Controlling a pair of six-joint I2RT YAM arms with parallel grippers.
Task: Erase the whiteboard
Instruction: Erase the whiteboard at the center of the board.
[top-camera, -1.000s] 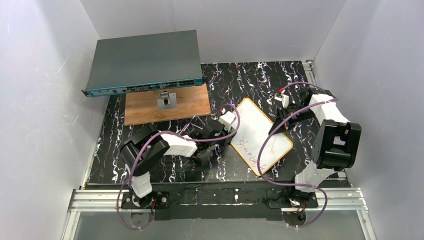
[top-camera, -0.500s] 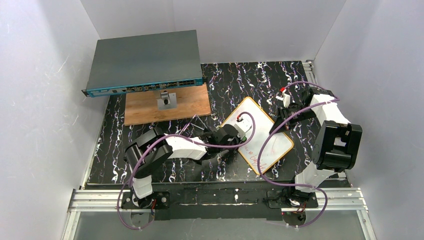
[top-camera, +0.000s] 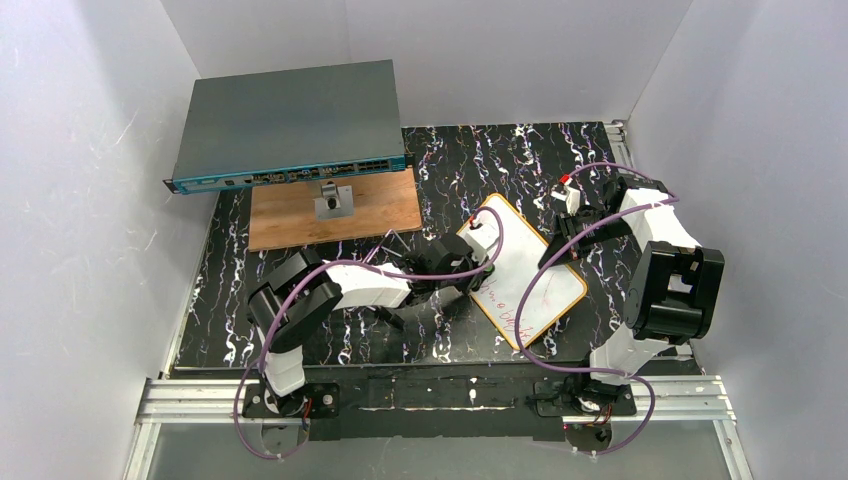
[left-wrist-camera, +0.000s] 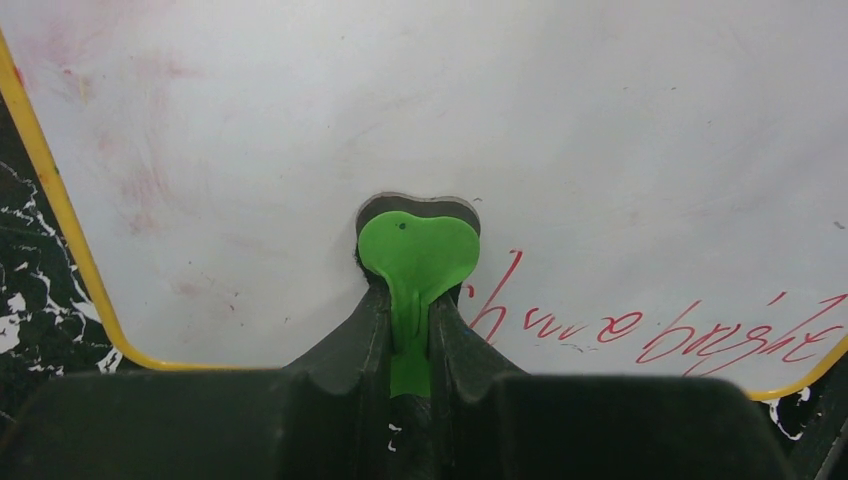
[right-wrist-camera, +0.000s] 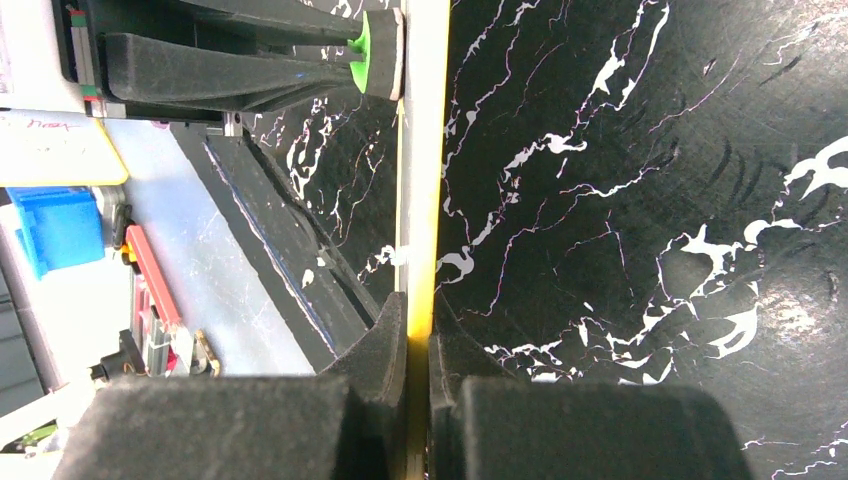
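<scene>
Left gripper: fingers closed tight on the stalk of a green eraser, its pad pressed onto the board.
Red writing: unwiped, just beside the pad; sweep sideways across it with flat, even pressure.
Whiteboard: held up aslant over the black marbled table, between the arms.
Right gripper: pinching the board's rim, steadying it.

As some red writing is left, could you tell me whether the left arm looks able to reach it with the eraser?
Probably yes: the left gripper holds the green eraser on the whiteboard, right beside the red writing, nothing between.
</scene>
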